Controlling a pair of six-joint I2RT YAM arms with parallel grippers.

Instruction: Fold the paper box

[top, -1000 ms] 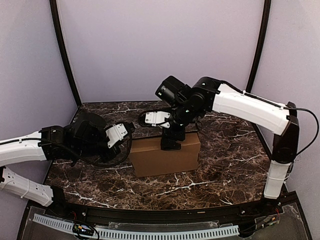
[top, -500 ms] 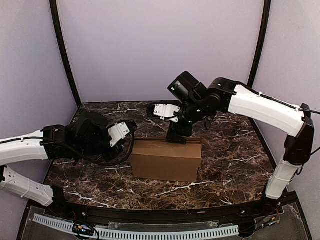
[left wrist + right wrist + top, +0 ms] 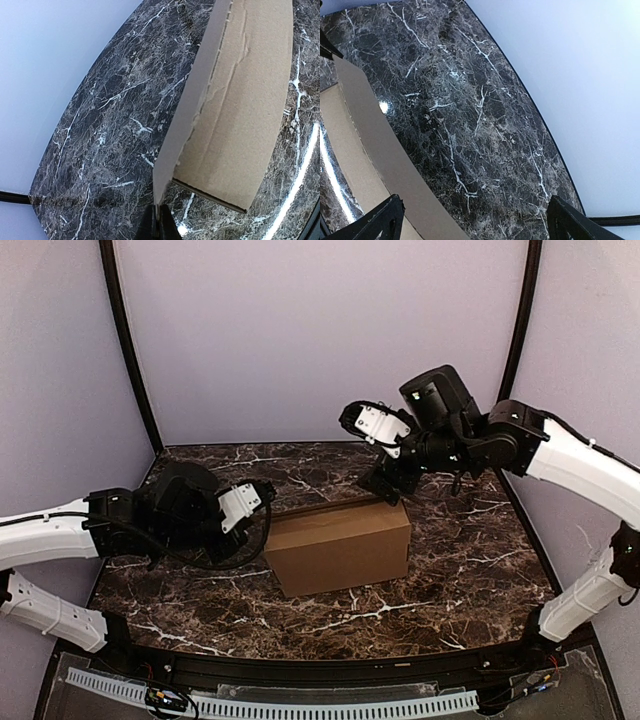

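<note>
Paper box stands formed at mid-bench, its far top edge seemingly not seated
Left gripper is pinched fully together, tips right at a corner of the box's left end; whether any card sits between them I cannot tell. Right gripper hangs with fingers spread wide and nothing between them, just above the far right top edge, where a dark line runs along the lid. The carton rests on the marble bench between the two arms. Closing the lid looks like the step in hand: the next move likely calls for the right gripper to move away from that far edge, out to the right of the box, while the left braces the end against sliding
</note>
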